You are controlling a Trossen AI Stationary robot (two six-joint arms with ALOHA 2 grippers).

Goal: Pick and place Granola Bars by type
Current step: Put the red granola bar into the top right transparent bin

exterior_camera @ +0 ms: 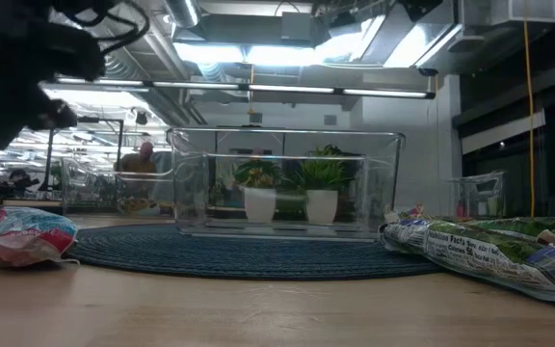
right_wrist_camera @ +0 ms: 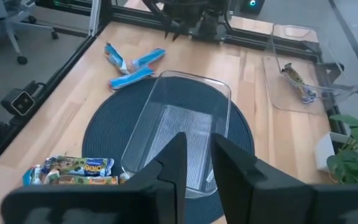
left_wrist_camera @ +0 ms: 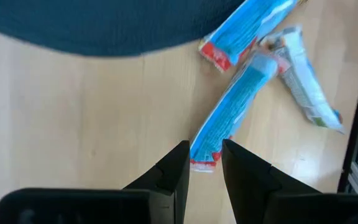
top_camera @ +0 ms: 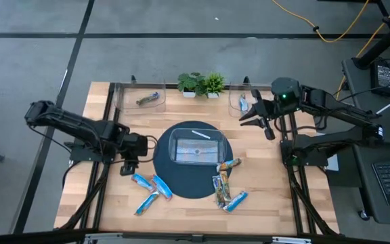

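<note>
Three blue bars (top_camera: 151, 190) lie on the wood by the mat's near-left edge; in the left wrist view they show as blue bars (left_wrist_camera: 232, 112). My left gripper (top_camera: 127, 167) (left_wrist_camera: 205, 163) hovers over them, open by a narrow gap, with one bar's red end (left_wrist_camera: 205, 160) showing between the fingertips. Orange-brown and blue bars (top_camera: 225, 184) (right_wrist_camera: 73, 171) lie at the mat's near-right edge. My right gripper (top_camera: 252, 116) (right_wrist_camera: 197, 149) hangs by the right bin, open narrowly and holding nothing. An orange-brown bar (top_camera: 147, 99) lies in the left bin and a blue bar (top_camera: 242, 104) in the right one.
A clear bin (top_camera: 195, 146) (exterior_camera: 282, 183) stands on a dark round mat (top_camera: 164, 176). Two more clear bins sit at the far edge, the left bin (top_camera: 124, 102) and the right bin (top_camera: 234, 100), with two potted plants (top_camera: 202, 84) between them. Bare wood lies near the table's left and right sides.
</note>
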